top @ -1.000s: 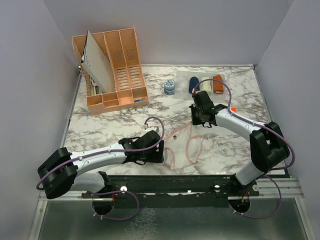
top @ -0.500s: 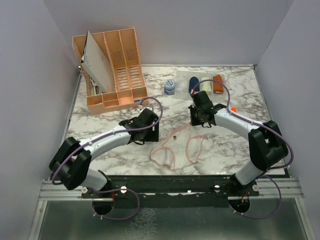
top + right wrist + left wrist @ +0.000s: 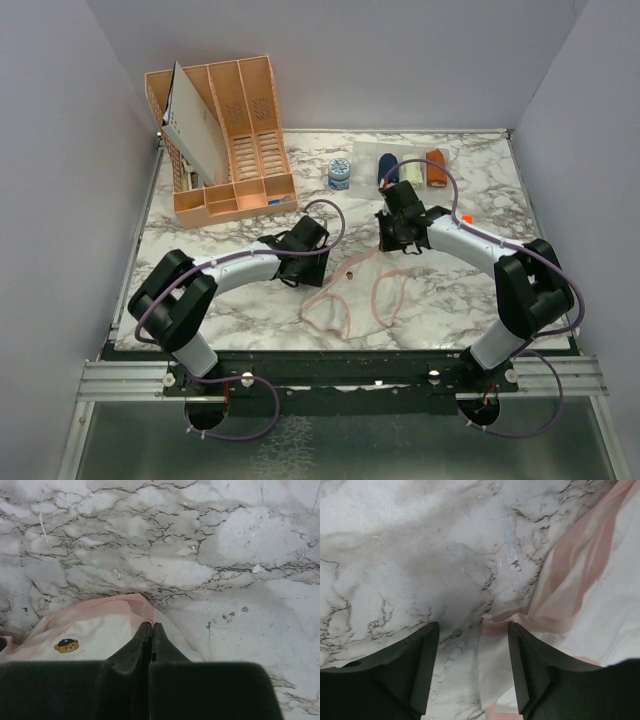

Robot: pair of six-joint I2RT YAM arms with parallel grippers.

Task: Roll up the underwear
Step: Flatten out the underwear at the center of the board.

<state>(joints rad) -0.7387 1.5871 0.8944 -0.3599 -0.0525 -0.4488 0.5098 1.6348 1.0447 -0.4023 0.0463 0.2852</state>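
One pink brief (image 3: 352, 296), one navy brief (image 3: 386, 168)

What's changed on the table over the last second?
The left arm swung away from the table's near edge, farther in, to the left side of the whitish-pink cloth underwear. The left fingers stand open around a corner of it, not yet gripping. The right fingers stayed shut at the underwear's far edge, and the underwear lies much as before.
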